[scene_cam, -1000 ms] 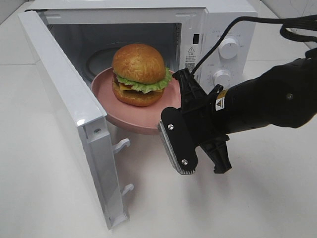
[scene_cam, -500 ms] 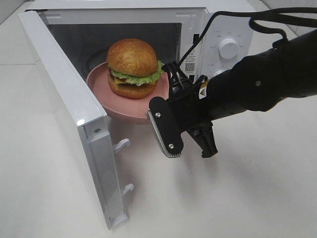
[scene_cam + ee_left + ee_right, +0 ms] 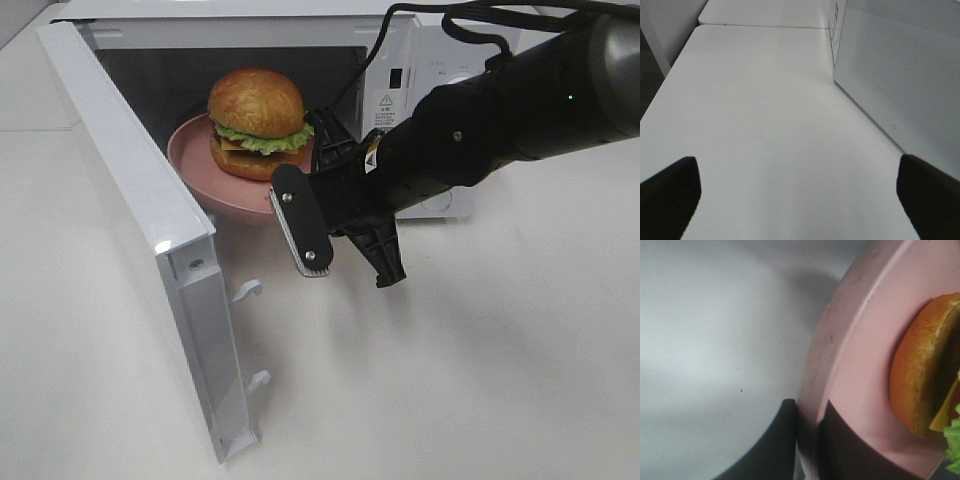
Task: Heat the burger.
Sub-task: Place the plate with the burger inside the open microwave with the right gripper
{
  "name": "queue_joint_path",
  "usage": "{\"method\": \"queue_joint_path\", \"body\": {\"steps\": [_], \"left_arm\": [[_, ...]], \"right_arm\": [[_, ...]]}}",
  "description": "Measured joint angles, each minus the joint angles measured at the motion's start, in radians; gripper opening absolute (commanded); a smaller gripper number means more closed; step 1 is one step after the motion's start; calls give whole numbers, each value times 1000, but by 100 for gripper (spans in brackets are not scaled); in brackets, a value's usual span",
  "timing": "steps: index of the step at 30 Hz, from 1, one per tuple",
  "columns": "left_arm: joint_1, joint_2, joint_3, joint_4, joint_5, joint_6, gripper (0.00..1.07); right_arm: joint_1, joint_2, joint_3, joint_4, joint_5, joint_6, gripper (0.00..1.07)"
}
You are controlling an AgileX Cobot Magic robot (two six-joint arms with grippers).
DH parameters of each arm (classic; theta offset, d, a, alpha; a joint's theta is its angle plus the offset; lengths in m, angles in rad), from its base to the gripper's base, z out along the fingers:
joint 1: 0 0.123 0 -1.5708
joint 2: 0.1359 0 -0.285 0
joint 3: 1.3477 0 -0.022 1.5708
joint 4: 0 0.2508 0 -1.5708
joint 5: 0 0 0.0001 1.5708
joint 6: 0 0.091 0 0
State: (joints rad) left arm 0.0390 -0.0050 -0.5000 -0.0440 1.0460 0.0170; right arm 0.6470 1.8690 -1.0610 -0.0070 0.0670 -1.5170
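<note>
Right gripper (image 3: 807, 440) – fingers (image 3: 775, 450) narrowed onto the rim of the pink plate (image 3: 195, 160), one above the rim and one below it, holding the plate at its near-right edge.

Burger (image 3: 256, 120) – sits upright at the middle of that plate, with a golden bun, a green lettuce frill and dark layers. It touches only the plate.

Plate and burger sit in the mouth of the white microwave (image 3: 300, 8), the far part within the dark cavity.

Door (image 3: 140, 210) – swung wide open to the left, its edge reaching toward the near side.

Left gripper (image 3: 800, 200) – fingers (image 3: 667, 195) spread wide, holding nothing (seen only in its own wrist view), over bare white tabletop (image 3: 500, 380) beside a white perforated wall.
</note>
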Motion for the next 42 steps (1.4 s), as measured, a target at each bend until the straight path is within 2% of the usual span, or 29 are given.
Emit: {"method": "queue_joint_path", "body": {"steps": [12, 21, 36, 42], "left_arm": [[0, 0, 0, 0, 0, 0, 101], [0, 0, 0, 0, 0, 0, 101], [0, 0, 0, 0, 0, 0, 101], [0, 0, 0, 0, 0, 0, 101]], "right_arm": [[-3, 69, -126, -37, 48, 49, 0], [-3, 138, -254, -132, 129, 191, 0], [-3, 220, -379, -307, 233, 442, 0], [-3, 249, -429, -340, 235, 454, 1]]}}
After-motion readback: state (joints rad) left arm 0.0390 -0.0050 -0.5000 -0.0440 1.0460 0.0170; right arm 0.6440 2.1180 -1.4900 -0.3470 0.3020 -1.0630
